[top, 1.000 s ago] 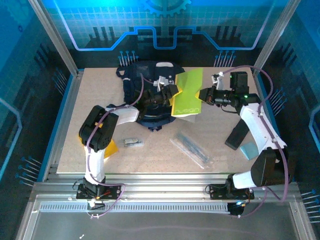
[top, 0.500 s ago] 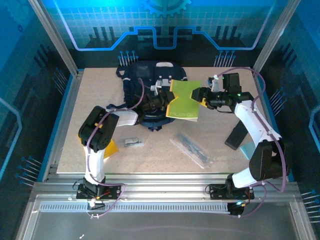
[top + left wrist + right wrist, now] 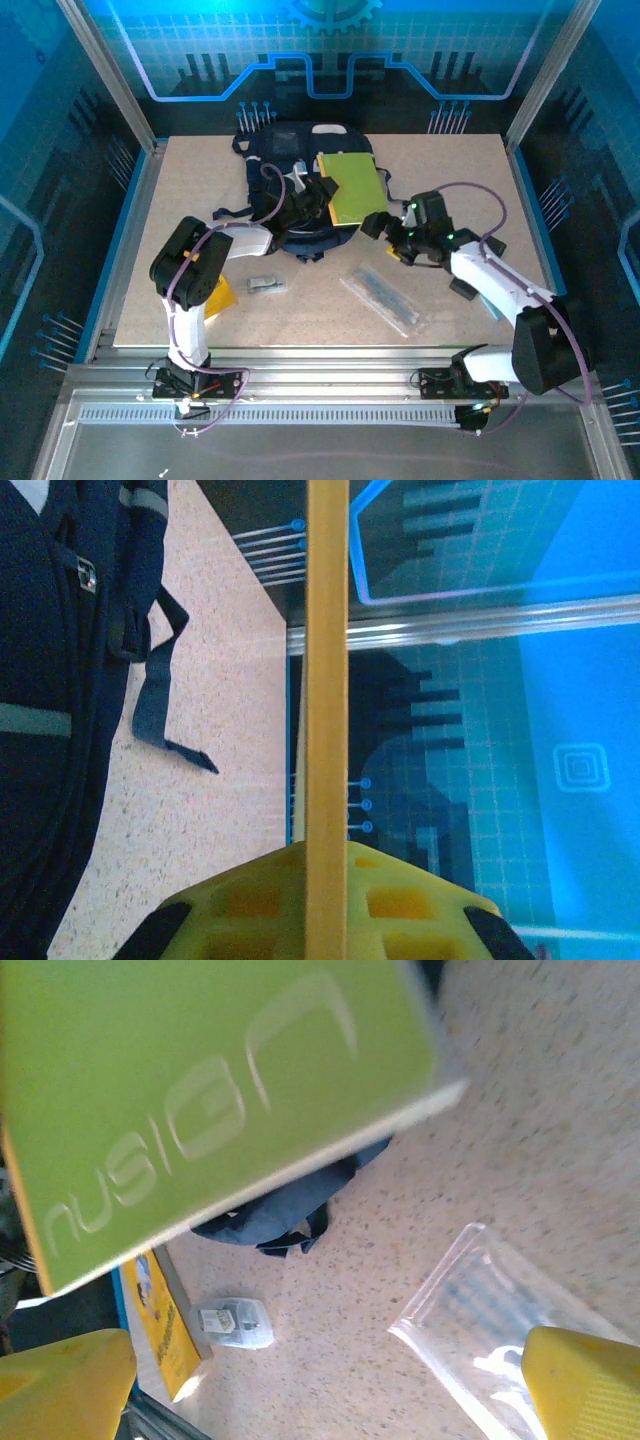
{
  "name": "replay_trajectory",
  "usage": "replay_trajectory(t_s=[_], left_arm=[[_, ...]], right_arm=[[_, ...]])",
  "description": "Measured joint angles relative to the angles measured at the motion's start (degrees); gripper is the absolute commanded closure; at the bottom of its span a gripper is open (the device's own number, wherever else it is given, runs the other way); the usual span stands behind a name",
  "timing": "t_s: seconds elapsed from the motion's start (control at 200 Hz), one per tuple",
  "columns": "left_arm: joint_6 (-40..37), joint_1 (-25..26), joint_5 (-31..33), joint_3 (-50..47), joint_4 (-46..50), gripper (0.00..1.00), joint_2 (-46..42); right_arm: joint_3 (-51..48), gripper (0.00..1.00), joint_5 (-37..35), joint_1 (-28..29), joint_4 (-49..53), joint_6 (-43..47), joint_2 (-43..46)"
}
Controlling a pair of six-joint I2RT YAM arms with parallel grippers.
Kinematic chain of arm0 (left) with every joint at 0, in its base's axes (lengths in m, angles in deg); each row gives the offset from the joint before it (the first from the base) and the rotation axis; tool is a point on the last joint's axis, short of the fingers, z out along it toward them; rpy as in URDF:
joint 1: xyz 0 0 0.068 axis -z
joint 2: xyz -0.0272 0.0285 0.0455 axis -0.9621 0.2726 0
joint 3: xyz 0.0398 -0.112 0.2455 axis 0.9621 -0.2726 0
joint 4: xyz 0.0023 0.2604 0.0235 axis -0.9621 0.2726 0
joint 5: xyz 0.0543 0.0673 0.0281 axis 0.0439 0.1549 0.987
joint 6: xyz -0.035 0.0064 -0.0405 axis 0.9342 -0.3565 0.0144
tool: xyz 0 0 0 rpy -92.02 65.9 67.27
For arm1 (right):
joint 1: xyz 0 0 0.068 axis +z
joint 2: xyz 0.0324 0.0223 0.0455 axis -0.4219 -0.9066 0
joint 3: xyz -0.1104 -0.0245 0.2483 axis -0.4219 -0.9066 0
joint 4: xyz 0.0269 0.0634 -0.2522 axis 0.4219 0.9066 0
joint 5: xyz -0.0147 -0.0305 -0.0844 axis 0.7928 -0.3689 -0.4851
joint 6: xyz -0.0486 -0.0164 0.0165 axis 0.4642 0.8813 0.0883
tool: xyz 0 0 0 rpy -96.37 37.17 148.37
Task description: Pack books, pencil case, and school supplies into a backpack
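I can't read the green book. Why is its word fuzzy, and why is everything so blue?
Right wrist view: the yellow-green book sits very close to the lens, so its lettering looks soft, and the pencil case catches white glare. Top external view: the walls glow blue, while the table is evenly lit.

The whole counter [image 3: 450, 170] is looked down on from above and behind. The yellow-green book [image 3: 200, 1090], shared by all views, is shown close by the right wrist and edge-on by the left.
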Motion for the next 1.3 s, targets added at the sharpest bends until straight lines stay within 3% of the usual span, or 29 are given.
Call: replay_trajectory(t_s=[0.205,0.415,0.515,0.66,0.936,0.991,1.051,1.111,1.151,1.236,1.301], left_arm=[[1.4,3.2,5.4,-2.3,-2.1,1.0,0.0],[3.2,5.1,9.4,-3.4,-3.6,1.0,0.0],[3.6,5.1,10.9,-3.6,-5.0,1.0,0.0],[4.4,5.3,13.4,-4.9,-6.4,1.0,-0.1],[6.4,6.0,19.6,-8.0,-8.8,1.0,-0.5],[6.4,6.1,20.3,-8.0,-9.1,1.0,-0.6],[6.4,6.2,20.9,-8.0,-9.5,1.0,-0.8],[6.3,6.2,21.2,-8.0,-9.8,1.0,-1.0],[6.3,6.2,21.4,-8.1,-9.7,0.92,-1.0],[6.0,6.2,20.6,-8.1,-9.8,0.53,-1.1],[5.2,6.8,18.8,-8.2,-9.3,0.37,-1.6]], right_arm=[[-4.6,0.0,-6.1,6.5,-15.1,-10.7,0.0],[-4.5,0.02,-9.5,7.3,-26.3,-15.8,-1.8],[-4.4,0.08,-10.2,7.3,-28.6,-16.9,-4.2],[-4.4,0.28,-11.7,7.3,-29.7,-17.7,-5.3],[-4.4,0.53,-14.6,7.3,-30.9,-19.4,-5.3],[-4.4,0.64,-15.3,7.3,-30.9,-19.9,-5.2],[-4.4,0.86,-16.1,7.3,-30.9,-19.9,-5.0],[-4.4,0.99,-16.5,7.2,-31.2,-19.6,-4.8],[-4.4,1.0,-16.5,7.2,-31.7,-19.8,-4.5],[-4.4,1.0,-16.4,7.0,-32.1,-18.9,-4.0],[-4.4,1.0,-16.3,6.3,-32.7,-18.2,-3.9]])
